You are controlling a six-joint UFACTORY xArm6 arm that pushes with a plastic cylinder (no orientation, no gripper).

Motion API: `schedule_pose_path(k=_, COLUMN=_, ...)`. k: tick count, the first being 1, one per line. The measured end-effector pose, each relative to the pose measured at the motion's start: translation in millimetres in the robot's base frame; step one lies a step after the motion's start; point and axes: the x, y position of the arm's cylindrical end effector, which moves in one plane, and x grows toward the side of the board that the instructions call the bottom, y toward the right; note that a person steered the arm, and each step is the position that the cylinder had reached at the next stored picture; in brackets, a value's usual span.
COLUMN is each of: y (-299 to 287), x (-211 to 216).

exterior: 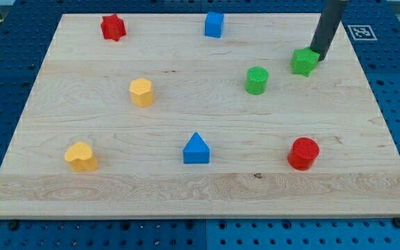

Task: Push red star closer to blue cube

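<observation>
The red star (113,27) sits near the board's top left corner. The blue cube (214,24) sits at the view's top, near the middle, well to the right of the star. My tip (320,55) is at the upper right, touching the right side of a green star (303,62). It is far to the right of both the red star and the blue cube.
A green cylinder (256,80) stands left of the green star. A yellow hexagonal block (142,92) is at centre left, a yellow heart (80,156) at lower left, a blue triangular block (196,149) at lower middle, a red cylinder (303,153) at lower right. The wooden board (200,191) lies on a blue pegboard.
</observation>
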Motion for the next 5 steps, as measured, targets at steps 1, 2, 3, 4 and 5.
schedule_pose_path(k=1, y=-26.1, x=4.9)
schedule_pose_path(k=2, y=-43.3, x=3.9)
schedule_pose_path(k=3, y=-59.2, x=19.6)
schedule_pose_path(k=4, y=-69.7, x=27.4)
schedule_pose_path(k=5, y=-69.7, x=27.6)
